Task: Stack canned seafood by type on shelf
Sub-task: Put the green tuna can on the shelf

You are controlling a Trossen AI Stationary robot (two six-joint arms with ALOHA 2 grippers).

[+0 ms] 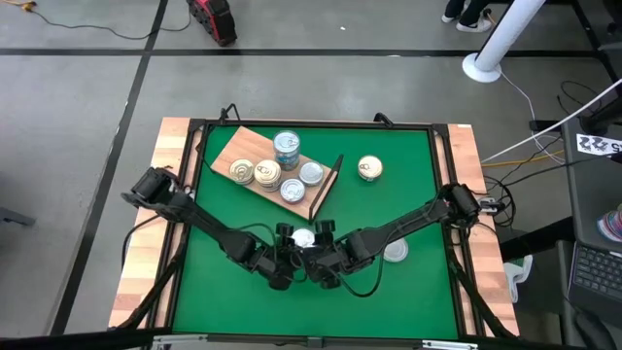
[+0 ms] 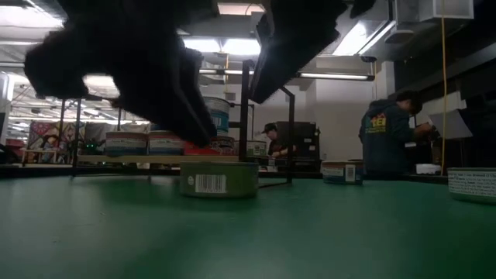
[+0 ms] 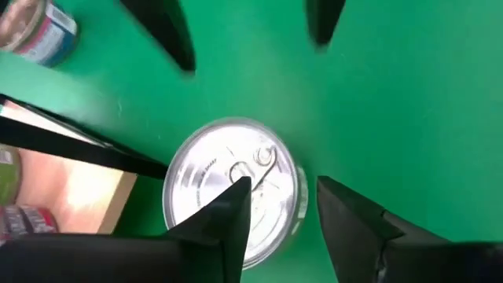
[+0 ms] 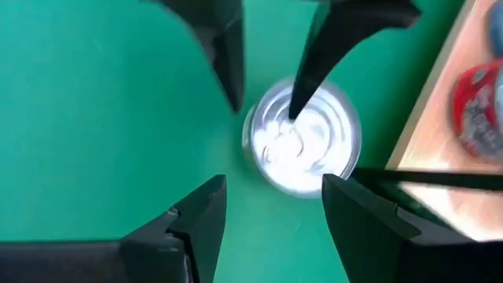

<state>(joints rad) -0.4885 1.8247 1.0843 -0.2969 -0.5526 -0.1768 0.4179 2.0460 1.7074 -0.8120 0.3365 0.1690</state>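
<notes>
Both end effectors are meeting over one silver-topped tin (image 1: 304, 237) sitting on the green mat (image 1: 408, 185) near the front middle of the desk: the left end effector (image 1: 289, 236) and the right end effector (image 1: 322, 233) are each hanging just above it with fingers standing apart, gripping nothing. The shelf (image 1: 255, 158) is lying toward the far left with several tins (image 1: 275, 167) on it. Another tin (image 1: 369, 168) is lying just beyond its wire end, and one more (image 1: 395, 252) is sitting by the right arm.

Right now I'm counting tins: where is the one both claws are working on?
In the high view the tin sits on the green mat near the front centre, between the left claw and right claw, below the shelf.
</notes>
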